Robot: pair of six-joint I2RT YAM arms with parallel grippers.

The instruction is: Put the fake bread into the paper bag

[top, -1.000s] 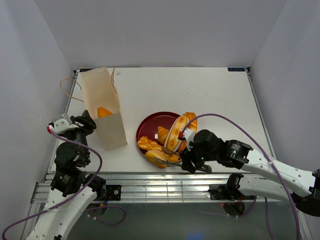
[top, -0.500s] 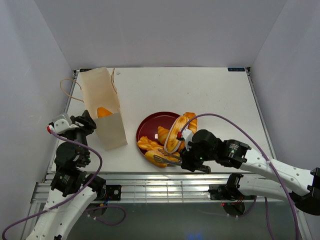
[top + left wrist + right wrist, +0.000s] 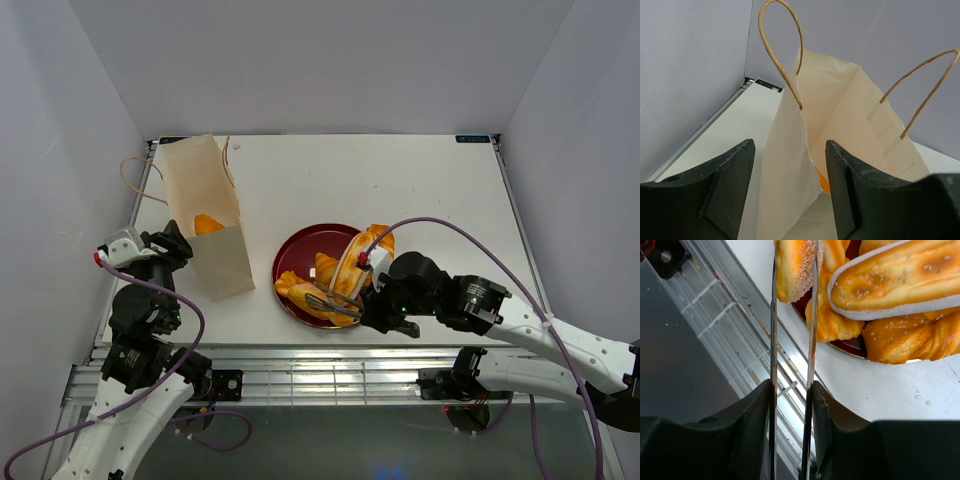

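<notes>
The paper bag (image 3: 205, 215) stands open at the left, with one orange bread (image 3: 208, 224) inside. Several fake breads lie on the dark red plate (image 3: 298, 252), among them a long cream-striped loaf (image 3: 350, 265). My right gripper (image 3: 378, 300) is shut on metal tongs (image 3: 335, 303). The tongs' tips clasp a sesame roll (image 3: 303, 296) at the plate's front. The right wrist view shows the right gripper (image 3: 792, 390), the tongs (image 3: 812, 315), the roll (image 3: 792, 265) and the striped loaf (image 3: 900, 275). My left gripper (image 3: 790, 190) is open, with the bag's near edge (image 3: 790, 165) between its fingers.
The bag's string handles (image 3: 782, 50) rise above its mouth. The table's front edge and metal rail (image 3: 330, 355) lie just under the tongs. A braid-like bread (image 3: 910, 340) lies on the plate's rim beside the tongs.
The right arm has moved the tongs slightly further over the plate, and they now clasp the sesame roll. The left arm and the bag have not moved.
</notes>
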